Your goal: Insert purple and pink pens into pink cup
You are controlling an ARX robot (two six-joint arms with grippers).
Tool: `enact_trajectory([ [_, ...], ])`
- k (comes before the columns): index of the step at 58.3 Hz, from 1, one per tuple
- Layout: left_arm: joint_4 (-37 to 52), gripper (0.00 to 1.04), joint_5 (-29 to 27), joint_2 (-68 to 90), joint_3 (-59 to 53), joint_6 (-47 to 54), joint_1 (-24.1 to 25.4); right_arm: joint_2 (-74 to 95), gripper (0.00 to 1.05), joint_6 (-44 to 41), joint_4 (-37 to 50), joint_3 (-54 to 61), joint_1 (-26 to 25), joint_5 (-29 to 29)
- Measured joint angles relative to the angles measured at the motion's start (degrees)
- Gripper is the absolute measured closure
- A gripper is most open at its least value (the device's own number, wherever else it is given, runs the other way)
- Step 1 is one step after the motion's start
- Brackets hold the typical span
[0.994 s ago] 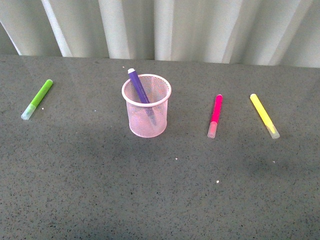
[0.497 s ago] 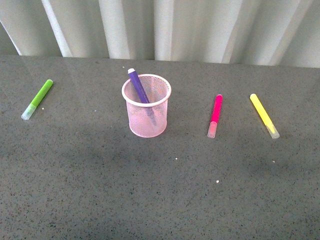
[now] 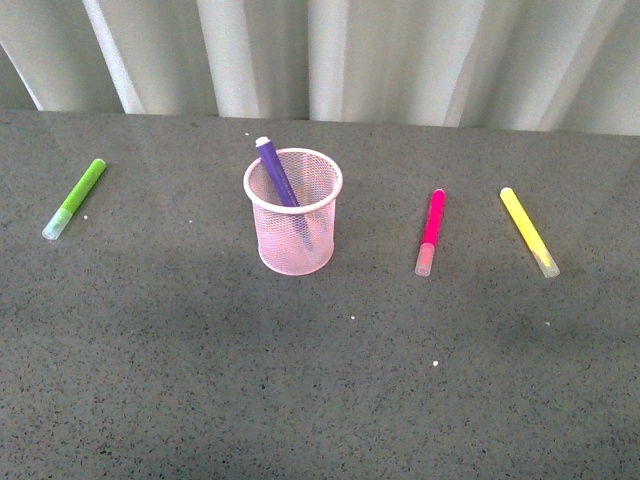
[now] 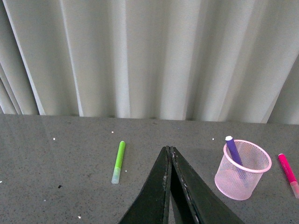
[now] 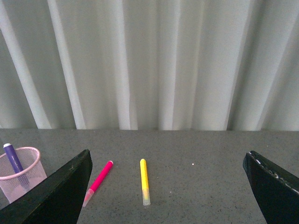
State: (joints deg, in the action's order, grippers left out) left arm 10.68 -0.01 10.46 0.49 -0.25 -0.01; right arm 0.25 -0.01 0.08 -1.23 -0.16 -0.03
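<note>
Inside the pink cup (image 3: 282, 252) leans the purple pen (image 3: 274, 168); left end effector (image 4: 169, 149) pinched together, right end effector (image 5: 168, 157) wide.

The right gripper (image 5: 169, 156) has its two dark fingers (image 5: 60, 191) spread wide over the grey bench (image 5: 201, 186). Ahead, near twelve o'clock, lies the yellow marker (image 5: 145, 181), and the pink pen (image 5: 99, 182) lies just beside it at eleven. At ten o'clock the pink cup (image 5: 28, 177) holds the leaning purple pen (image 5: 14, 161). A pale curtain (image 5: 149, 60) hangs behind.

left gripper (image 4: 169, 148): two matte black wedge-shaped fingers (image 4: 154, 196), tapering to thin tips, pale scuffs along the inner edges. right gripper (image 5: 168, 153): same black fingers (image 5: 60, 191), one edge chipped with light flecks.
</note>
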Motion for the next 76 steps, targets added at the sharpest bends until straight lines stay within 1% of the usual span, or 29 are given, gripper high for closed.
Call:
enact_trajectory([
  [3,-0.66,1.01,0.0,-0.61,0.0,0.0,0.0,0.0,0.07,0.0,0.0,0.0,0.0,0.0],
  [8,-9.68,1.01,0.02,-7.74,0.04,0.0,0.0,0.0,0.07,-0.02,0.0,0.0,0.0,0.0],
  [13,-10.34,1.01,0.04,-10.14,0.04,0.0,0.0,0.0,0.07,0.0,0.0,0.0,0.0,-0.02],
  [37,-10.64,1.01,0.0,-10.23,0.04,0.0,0.0,0.0,0.07,0.0,0.0,0.0,0.0,0.0],
  [39,-10.64,0.96,0.0,-10.23,0.04,-0.02,0.0,0.0,0.07,0.0,0.0,0.0,0.0,0.0],
  [40,-10.64,0.91,0.0,-10.23,0.04,-0.02,0.0,0.0,0.07,0.0,0.0,0.0,0.0,0.0],
  [44,-10.64,0.76,0.0,-10.23,0.04,-0.02,0.0,0.0,0.07,0.0,0.0,0.0,0.0,0.0],
  [47,-10.64,0.64,0.0,-10.23,0.04,-0.02,0.0,0.0,0.07,0.0,0.0,0.0,0.0,0.0],
  [50,-10.64,0.57,0.0,-10.23,0.04,-0.02,0.0,0.0,0.07,0.0,0.0,0.0,0.0,0.0],
  [58,-10.64,0.32,0.0,-10.23,0.04,-0.02,0.0,0.0,0.07,0.0,0.0,0.0,0.0,0.0],
  [59,-10.64,0.3,0.0,-10.23,0.04,-0.02,0.0,0.0,0.07,0.0,0.0,-0.02,0.0,-0.02],
  [61,-10.64,0.23,0.0,-10.23,0.04,-0.02,0.0,0.61,0.07,1.07,-1.09,-0.42,0.57,-0.42],
  [62,-10.64,0.21,0.0,-10.23,0.04,-0.02,0.0,0.96,0.07,1.6,-1.25,-0.61,0.85,-0.31],
  [64,-10.64,0.14,0.0,-10.23,0.04,-0.02,0.0,3.41,0.07,2.36,-0.76,-1.86,2.97,1.29],
  [66,-10.64,0.09,0.0,-10.23,0.04,-0.02,0.0,4.98,0.07,2.82,-0.11,-3.06,4.26,1.66],
  [68,-10.64,0.05,0.0,-10.23,0.04,0.02,0.0,6.78,0.07,3.1,0.76,-4.9,5.62,2.05],
  [72,-10.64,0.08,0.0,-10.23,0.04,0.0,0.0,10.4,0.07,3.37,2.75,-10.36,8.07,3.45],
  [76,-10.64,0.07,0.0,-10.23,0.04,0.02,0.0,13.44,0.07,4.39,4.85,-15.13,7.78,2.43],
])
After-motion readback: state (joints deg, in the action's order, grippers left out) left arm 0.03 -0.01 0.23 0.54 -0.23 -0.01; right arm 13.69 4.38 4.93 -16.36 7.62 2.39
